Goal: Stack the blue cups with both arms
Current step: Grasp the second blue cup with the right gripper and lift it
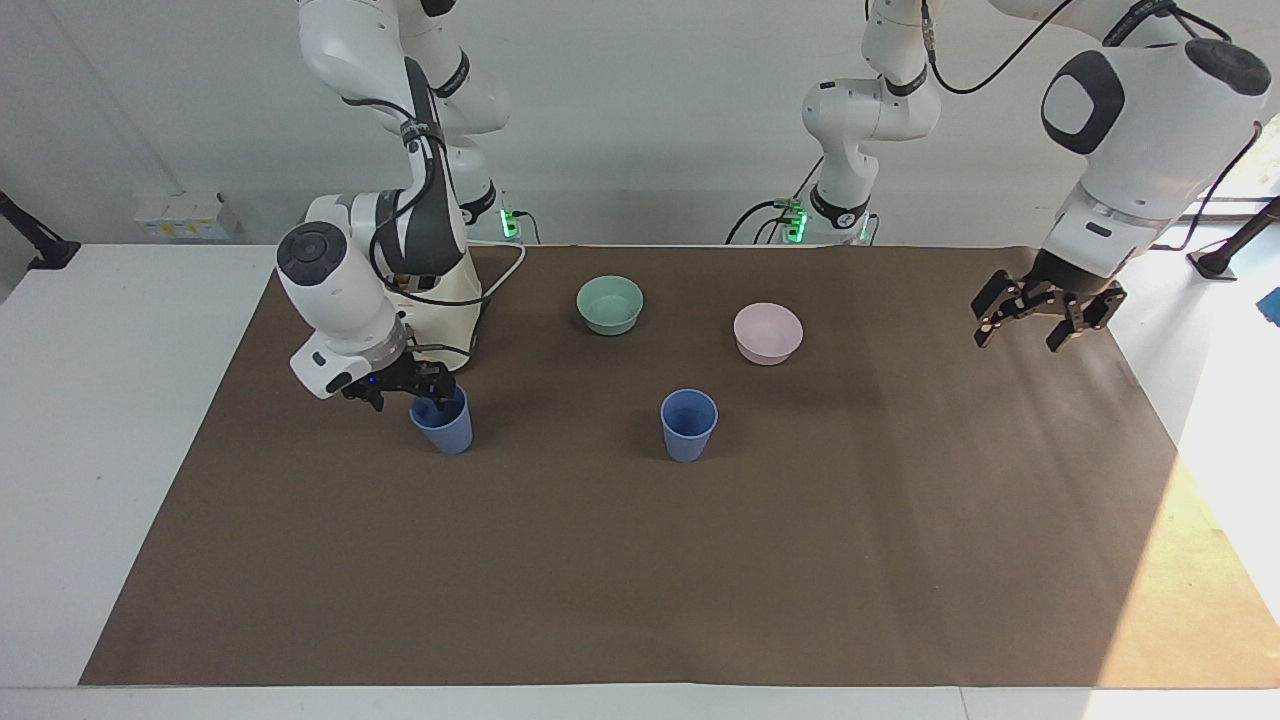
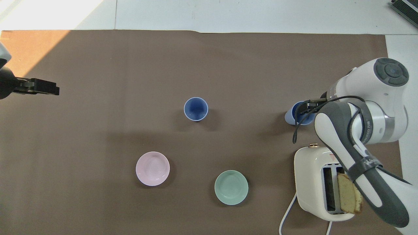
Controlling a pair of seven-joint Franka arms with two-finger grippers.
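- Reading the facing view first: the right gripper (image 1: 430, 386) sits at the rim of the first blue cup (image 1: 443, 428), left of centre in the frame. Its jaws are apart, and one finger appears to dip inside the mouth. No clamp is made yet.
- The second blue cup (image 1: 688, 426) stands at mid-frame, well apart from both grippers.
- The left gripper (image 1: 1040, 320) hangs at the frame's right side over the brown mat (image 1: 640, 580), jaws apart and empty. This arm is still moving up and away.
- Overhead view: the right gripper (image 2: 308, 106) covers part of the first blue cup (image 2: 290, 118) at right of centre, just above the toaster (image 2: 310, 173). The second blue cup (image 2: 196, 109) sits at centre. The left gripper (image 2: 39, 88) shows at the left edge.
- Hazard: a one-wall pinch may tip the light cup during closing or let it swing when lifted. A tilted cup would likely jam on its partner's rim.
- Orientation: both cups stand upright, long axis vertical, mouths up and narrow bases down.
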